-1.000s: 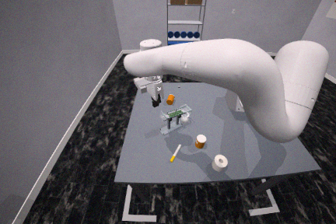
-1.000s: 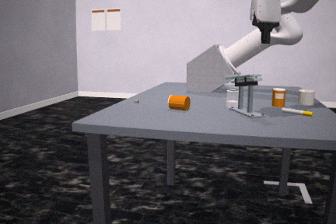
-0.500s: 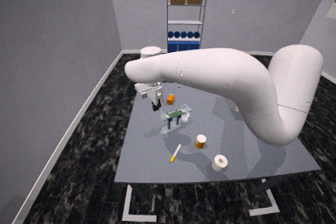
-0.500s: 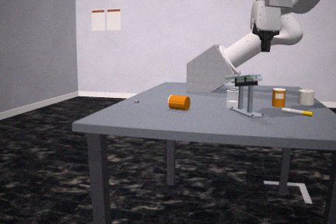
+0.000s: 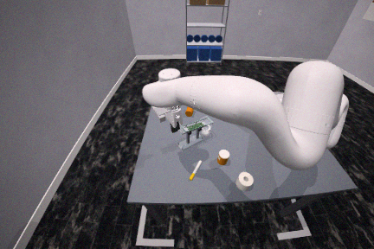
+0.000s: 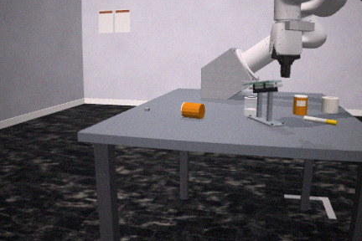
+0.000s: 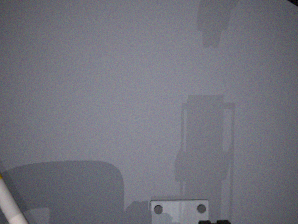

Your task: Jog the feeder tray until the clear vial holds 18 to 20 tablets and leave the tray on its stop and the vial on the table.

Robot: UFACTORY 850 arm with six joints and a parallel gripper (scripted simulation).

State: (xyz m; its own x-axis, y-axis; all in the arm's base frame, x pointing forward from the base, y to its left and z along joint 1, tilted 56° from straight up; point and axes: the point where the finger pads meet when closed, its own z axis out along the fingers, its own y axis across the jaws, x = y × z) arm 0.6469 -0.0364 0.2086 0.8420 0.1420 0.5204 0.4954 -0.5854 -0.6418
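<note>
The feeder tray (image 5: 196, 125) is a clear plate with green tablets on it, standing on two posts on the table. In the side view the tray (image 6: 261, 84) looks about level. The clear vial (image 5: 206, 132) stands upright on the table beside the tray's far end; it also shows in the side view (image 6: 250, 105). I cannot tell how many tablets it holds. My gripper (image 5: 174, 128) (image 6: 285, 70) is shut and empty. It points down and hangs just above the tray's near end, not touching it. The wrist view shows only the stand's base plate (image 7: 180, 209), part of the pen and shadows.
An orange bottle (image 6: 193, 110) lies on its side at the table's left. A second orange bottle (image 6: 300, 105) stands upright near a white roll (image 6: 329, 104). A white and yellow pen (image 6: 320, 120) lies in front of them. A small grey object (image 6: 147, 109) sits near the left edge.
</note>
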